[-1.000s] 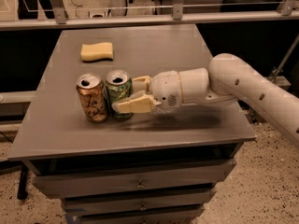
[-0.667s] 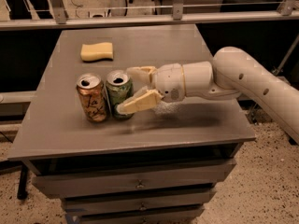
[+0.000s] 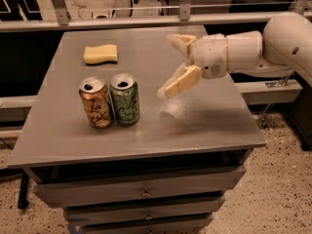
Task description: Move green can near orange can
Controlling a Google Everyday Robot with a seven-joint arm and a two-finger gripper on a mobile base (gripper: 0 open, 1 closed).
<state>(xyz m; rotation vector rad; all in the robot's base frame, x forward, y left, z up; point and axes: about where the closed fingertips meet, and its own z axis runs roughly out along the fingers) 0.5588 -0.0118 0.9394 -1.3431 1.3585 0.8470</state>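
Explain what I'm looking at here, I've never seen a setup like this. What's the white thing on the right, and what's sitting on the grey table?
The white thing is a robot arm reaching in from the right. Its grasping part, the end effector, has two tan fingers. They are spread open above the table and hold nothing. There is only one camera view. It looks down at the table from the front, and where the camera is mounted is unknown. On the table, the orange can and the green can stand upright side by side, to the left of the end effector. A yellow sponge lies further back. Drawers sit under the tabletop.
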